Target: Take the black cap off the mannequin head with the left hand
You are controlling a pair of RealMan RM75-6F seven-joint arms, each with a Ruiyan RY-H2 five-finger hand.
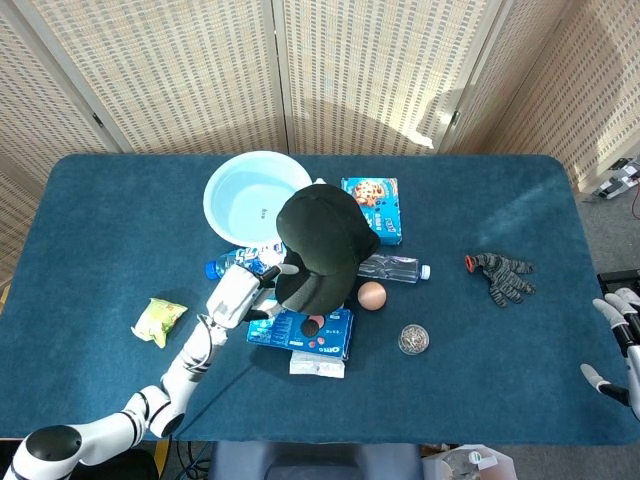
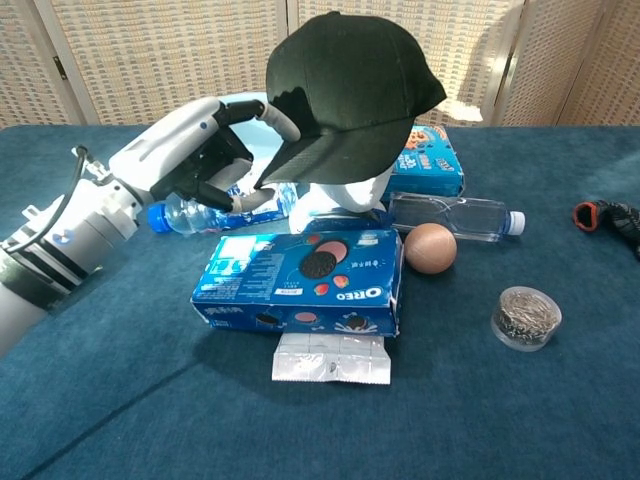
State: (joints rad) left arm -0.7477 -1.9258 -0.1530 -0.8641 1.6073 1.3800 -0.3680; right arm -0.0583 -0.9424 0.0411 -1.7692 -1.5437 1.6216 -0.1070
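A black cap (image 2: 350, 80) sits on a white mannequin head (image 2: 345, 195) at the middle of the table, its brim pointing toward me and to the left. The cap (image 1: 318, 240) hides most of the head from above. My left hand (image 2: 205, 160) is at the brim's left edge, with one finger lying on top of the brim and the thumb below it. The fingers are spread and I see no firm grip on the brim. In the head view the left hand (image 1: 240, 293) touches the cap's side. My right hand (image 1: 620, 330) hangs open off the table's right edge.
A blue Oreo box (image 2: 300, 280) and a white packet (image 2: 330, 358) lie in front of the mannequin. A labelled bottle (image 2: 190, 212) lies under my left hand. An egg (image 2: 430, 247), a clear bottle (image 2: 455, 213), a small jar (image 2: 526, 317), a basin (image 1: 250, 195), a cookie box (image 1: 372, 208), gloves (image 1: 503, 275) and a snack bag (image 1: 160, 320) surround it.
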